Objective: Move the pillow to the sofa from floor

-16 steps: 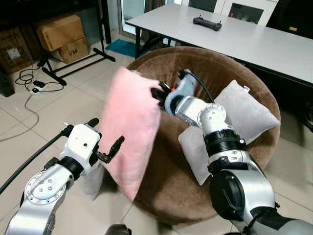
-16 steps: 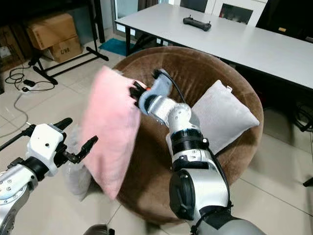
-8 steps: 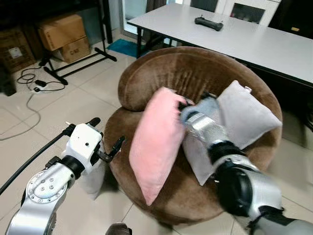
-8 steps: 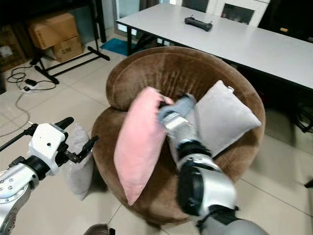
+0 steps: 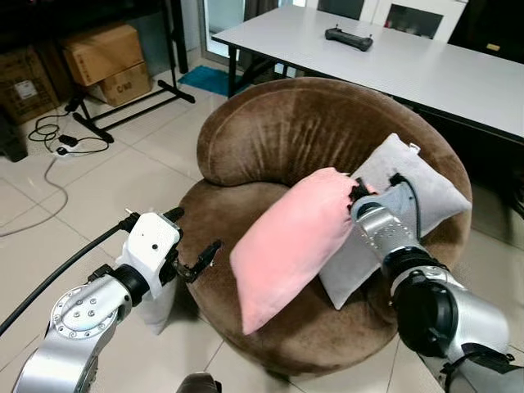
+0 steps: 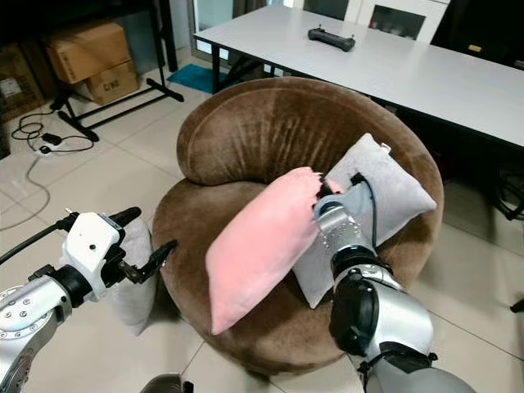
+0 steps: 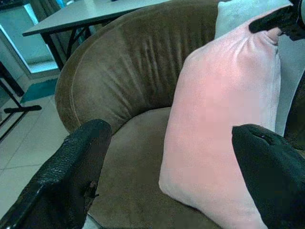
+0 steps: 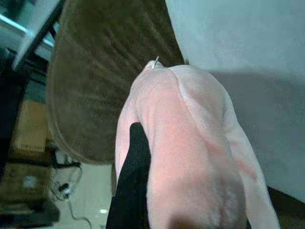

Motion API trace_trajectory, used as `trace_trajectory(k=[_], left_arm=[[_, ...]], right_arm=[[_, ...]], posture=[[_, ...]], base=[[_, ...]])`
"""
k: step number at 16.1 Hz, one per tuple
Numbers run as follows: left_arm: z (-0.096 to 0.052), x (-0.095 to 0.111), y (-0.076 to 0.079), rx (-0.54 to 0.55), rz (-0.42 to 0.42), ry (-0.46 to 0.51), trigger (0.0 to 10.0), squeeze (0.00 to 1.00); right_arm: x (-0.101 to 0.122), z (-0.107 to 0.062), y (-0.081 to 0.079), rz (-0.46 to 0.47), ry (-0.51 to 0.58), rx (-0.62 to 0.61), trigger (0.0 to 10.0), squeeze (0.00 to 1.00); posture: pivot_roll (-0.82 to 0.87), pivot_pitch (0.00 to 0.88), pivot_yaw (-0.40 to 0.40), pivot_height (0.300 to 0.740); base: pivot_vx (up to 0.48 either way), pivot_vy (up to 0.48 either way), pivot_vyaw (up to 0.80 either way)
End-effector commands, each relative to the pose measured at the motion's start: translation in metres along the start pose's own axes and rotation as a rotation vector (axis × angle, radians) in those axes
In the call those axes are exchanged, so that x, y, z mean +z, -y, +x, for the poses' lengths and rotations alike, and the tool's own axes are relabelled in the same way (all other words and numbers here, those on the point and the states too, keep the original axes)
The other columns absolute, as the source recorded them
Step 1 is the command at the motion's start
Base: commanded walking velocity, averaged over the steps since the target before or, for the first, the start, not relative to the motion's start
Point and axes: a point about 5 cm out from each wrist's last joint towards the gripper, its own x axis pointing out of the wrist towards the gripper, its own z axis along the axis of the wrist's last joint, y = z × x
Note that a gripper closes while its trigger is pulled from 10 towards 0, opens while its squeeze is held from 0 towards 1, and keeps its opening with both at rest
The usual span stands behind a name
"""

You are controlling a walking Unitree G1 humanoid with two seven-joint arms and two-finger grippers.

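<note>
The pink pillow (image 5: 291, 241) lies tilted across the seat of the round brown sofa (image 5: 270, 135), leaning on a grey pillow (image 5: 409, 176). My right gripper (image 5: 354, 195) is shut on the pink pillow's upper corner; in the right wrist view one black finger (image 8: 131, 181) presses into the pink fabric (image 8: 190, 157). My left gripper (image 5: 192, 235) hovers open at the sofa's front left edge, a short gap from the pillow's lower end. Its two fingers (image 7: 71, 181) frame the pink pillow (image 7: 224, 119) in the left wrist view.
The grey pillow (image 5: 348, 270) lies under the pink one. Another grey pillow (image 5: 160, 307) rests on the floor by my left arm. Behind the sofa stands a white table (image 5: 426, 70) with a black controller (image 5: 347, 36). Cardboard boxes (image 5: 102, 53) and cables (image 5: 49, 139) sit at left.
My right gripper swung the pink pillow from the sofa's left side rightward and down onto the seat against the grey pillow. The left gripper shifted slightly toward the sofa.
</note>
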Motion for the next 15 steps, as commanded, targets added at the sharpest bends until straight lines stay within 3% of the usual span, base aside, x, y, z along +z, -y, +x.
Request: trace_trajectory(k=[1,2,3,7,9,10,13,15], left_arm=[[-0.001,0.000,-0.001,-0.009,-0.001,-0.003,10.0,0.00],[-0.001,0.001,-0.002,-0.005,0.003,-0.002,10.0,0.00],[-0.001,0.001,-0.002,-0.004,0.003,-0.002,10.0,0.00],[-0.001,0.001,-0.004,-0.003,0.008,-0.004,10.0,0.00],[0.000,0.001,-0.003,-0.005,0.014,-0.004,10.0,0.00],[0.000,0.001,-0.003,-0.006,0.017,-0.003,10.0,0.00],[0.002,0.002,-0.003,-0.005,0.019,0.003,10.0,0.00],[0.003,0.002,-0.004,0.002,0.023,0.007,10.0,0.00]], right_arm=[[0.017,0.001,-0.006,0.041,0.070,0.040,10.0,0.36],[0.018,0.001,-0.006,0.051,0.078,0.048,10.0,0.80],[0.018,0.001,-0.006,0.051,0.081,0.055,10.0,1.00],[0.018,0.000,-0.001,-0.028,0.091,0.049,10.0,1.00],[0.019,0.000,-0.004,-0.084,0.119,0.111,10.0,1.00],[0.025,-0.001,-0.006,-0.212,0.170,0.132,10.0,1.00],[0.043,-0.003,-0.007,-0.193,0.251,0.140,10.0,1.00],[0.056,-0.004,-0.010,-0.234,0.322,0.129,10.0,1.00]], posture=[[0.19,0.000,-0.062,0.740],[0.20,0.000,-0.067,0.740],[0.20,0.000,-0.067,0.740],[0.21,0.000,-0.069,0.740],[0.20,0.000,-0.066,0.740],[0.20,0.000,-0.066,0.740],[0.20,0.000,-0.064,0.740],[0.19,0.000,-0.065,0.740]], base=[[0.000,0.000,0.00],[0.000,0.000,0.00],[0.000,0.000,0.00],[0.000,0.000,0.00],[0.000,0.000,0.00],[0.000,0.000,0.00],[0.000,0.000,0.00],[0.000,0.000,0.00]])
